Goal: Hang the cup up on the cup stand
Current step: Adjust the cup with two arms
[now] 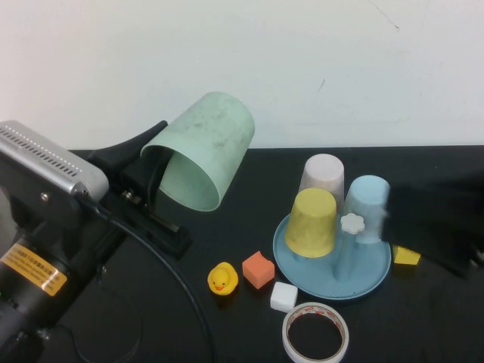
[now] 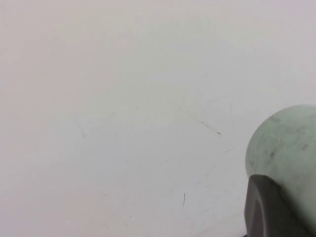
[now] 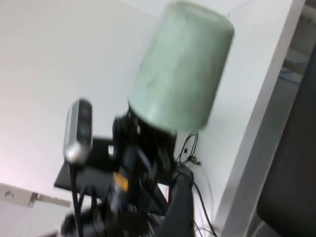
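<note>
Left gripper [image 1: 155, 185] up high over the table [image 1: 113, 318], jaws clamped on the green cup [image 1: 204, 147], well left of the cup stand [image 1: 333, 283]. Right gripper [image 1: 431, 223] blurred beside the stand; jaws: cannot tell.

A plain white wall [image 1: 340, 68] stands behind the far edge of the black table [image 1: 431, 333] and runs its full width. The paint carries a few thin dark scratches, one near the top right and a short one above the middle of the far edge. Up close, the same wall [image 2: 123, 98] shows small scuffs and hairline marks. The light is soft and even. Elsewhere, a white wall corner [image 3: 266, 108] borders a dark panel [image 3: 296, 173].
</note>
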You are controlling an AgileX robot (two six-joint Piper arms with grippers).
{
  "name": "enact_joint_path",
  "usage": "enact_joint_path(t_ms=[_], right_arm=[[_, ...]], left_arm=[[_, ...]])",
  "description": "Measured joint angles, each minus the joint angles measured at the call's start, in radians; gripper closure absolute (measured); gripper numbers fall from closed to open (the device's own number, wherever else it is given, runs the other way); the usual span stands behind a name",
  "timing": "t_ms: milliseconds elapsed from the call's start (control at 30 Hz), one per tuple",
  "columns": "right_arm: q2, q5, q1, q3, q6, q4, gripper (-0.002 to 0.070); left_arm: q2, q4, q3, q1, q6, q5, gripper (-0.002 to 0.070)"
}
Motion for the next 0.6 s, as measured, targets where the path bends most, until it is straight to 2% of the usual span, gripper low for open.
enact_joint_path(t_ms=[300,600], right_arm=[[0.140,-0.317,0.249,-0.253,0.234,0.008,0.0043],[0.289,-0.372,0.369,-0.425,0.320,0.008,0.0043]], left_arm=[[0.000,0.013,0.000,0.000,0.000,0.000,0.0669],[0.000,0.025,0.000,0.000,0.000,0.000,0.0669]])
